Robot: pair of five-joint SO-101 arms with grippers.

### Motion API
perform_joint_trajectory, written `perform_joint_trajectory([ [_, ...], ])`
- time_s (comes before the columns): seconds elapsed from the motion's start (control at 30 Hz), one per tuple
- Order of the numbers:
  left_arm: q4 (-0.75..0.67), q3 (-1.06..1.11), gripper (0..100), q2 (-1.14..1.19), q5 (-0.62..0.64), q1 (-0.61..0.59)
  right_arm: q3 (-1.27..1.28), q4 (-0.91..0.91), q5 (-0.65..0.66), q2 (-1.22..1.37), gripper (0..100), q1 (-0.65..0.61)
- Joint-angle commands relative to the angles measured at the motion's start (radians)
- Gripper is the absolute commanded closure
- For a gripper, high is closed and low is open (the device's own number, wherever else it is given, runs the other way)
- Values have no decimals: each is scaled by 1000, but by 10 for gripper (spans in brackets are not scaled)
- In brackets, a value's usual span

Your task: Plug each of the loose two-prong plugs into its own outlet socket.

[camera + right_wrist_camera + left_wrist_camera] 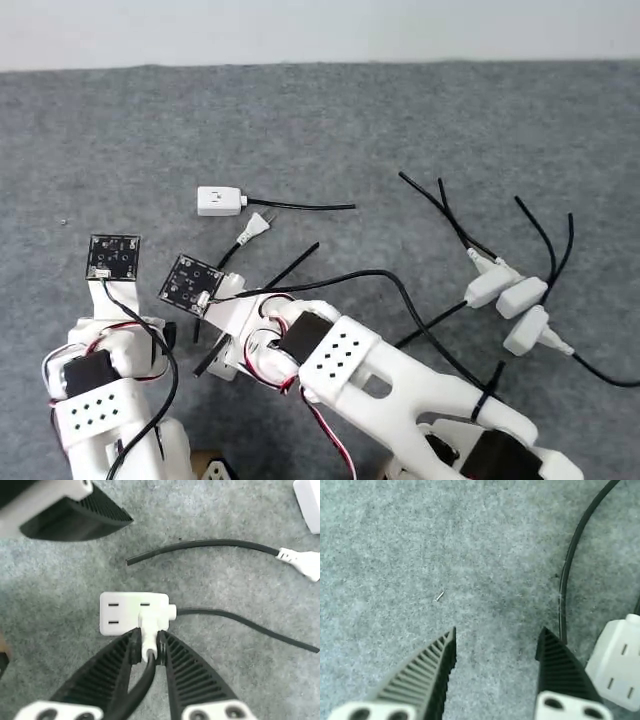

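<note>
My right gripper (148, 635) is shut on a white two-prong plug (150, 625) whose black cord runs back between the fingers. The plug is held over the face of a white outlet socket (122, 612), beside its free slots, and its prongs are hidden. Beyond it lies another loose plug (302, 562) on a black cord, also seen in the high view (255, 228), near a separate white socket (220, 201). My left gripper (498, 632) hangs open over bare carpet, with a white socket (616, 665) just beside one finger.
A cluster of white sockets with plugs in them (508, 297) and splayed black cords lies at the right. Loose cord ends (200, 544) cross the grey carpet near the right gripper. One finger of the left gripper (75, 515) hangs close by.
</note>
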Motion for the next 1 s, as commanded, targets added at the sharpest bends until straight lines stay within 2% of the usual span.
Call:
perform_joint_trajectory([
  [0.0, -20, -15, 754, -5, 11, -3, -115, 10, -34, 44, 991, 7],
  [0.2, -20, -15, 754, -5, 11, -3, -184, 13, -44, 177, 991, -7],
  [0.53, -21, -15, 754, -5, 11, -3, -190, 70, -49, 148, 991, -16],
  [0.77, -21, -15, 754, -5, 11, -2, -218, 182, -48, 62, 991, -16],
  [0.97, -21, -15, 754, -5, 11, -2, -218, 177, -48, 94, 991, -50],
])
